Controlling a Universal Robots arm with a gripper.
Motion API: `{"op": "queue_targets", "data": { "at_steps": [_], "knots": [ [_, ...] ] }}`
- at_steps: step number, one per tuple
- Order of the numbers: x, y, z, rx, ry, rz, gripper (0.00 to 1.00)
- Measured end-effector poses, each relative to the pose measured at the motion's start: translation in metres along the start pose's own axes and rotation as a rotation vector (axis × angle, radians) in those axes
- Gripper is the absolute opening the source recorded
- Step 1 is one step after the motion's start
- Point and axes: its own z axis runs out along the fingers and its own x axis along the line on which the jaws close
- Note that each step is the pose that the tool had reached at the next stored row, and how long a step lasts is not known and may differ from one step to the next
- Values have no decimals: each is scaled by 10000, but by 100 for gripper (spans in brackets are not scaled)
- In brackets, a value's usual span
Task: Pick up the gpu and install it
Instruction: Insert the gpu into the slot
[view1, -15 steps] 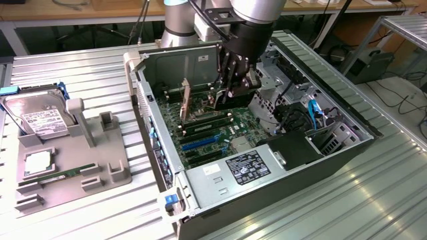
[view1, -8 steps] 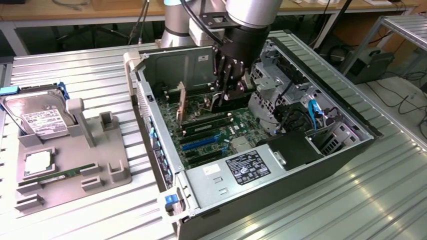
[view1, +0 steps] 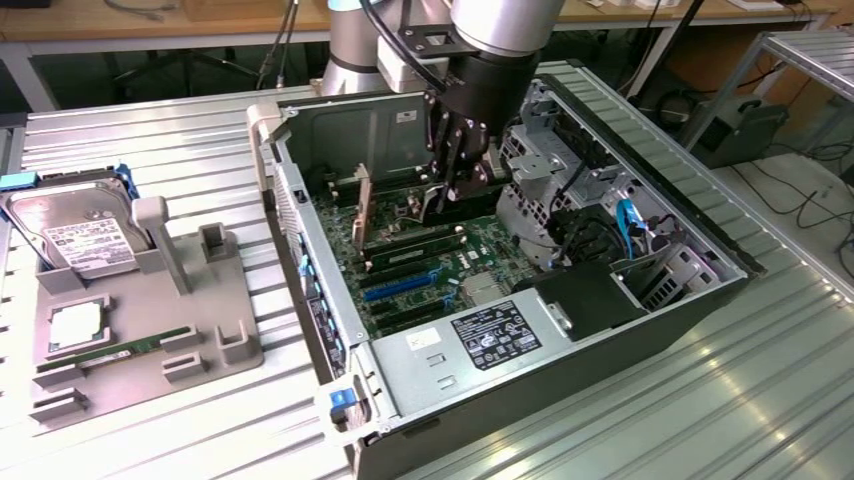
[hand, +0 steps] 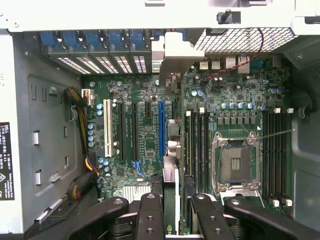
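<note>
so the ribbed metal table carries the open pc case and, toward the exterior view's left, a gray parts tray, both sitting right on it.

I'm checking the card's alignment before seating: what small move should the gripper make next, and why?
Probably a slight, straight push down. The gpu stands on edge at the gripper, running alongside the blue slot, and looks not yet seated in the motherboard.
</note>
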Motion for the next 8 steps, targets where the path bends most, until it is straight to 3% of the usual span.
{"op": "queue_targets", "data": {
  "at_steps": [8],
  "knots": [
    [1,3,18,1,-2,1,26]
  ]
}}
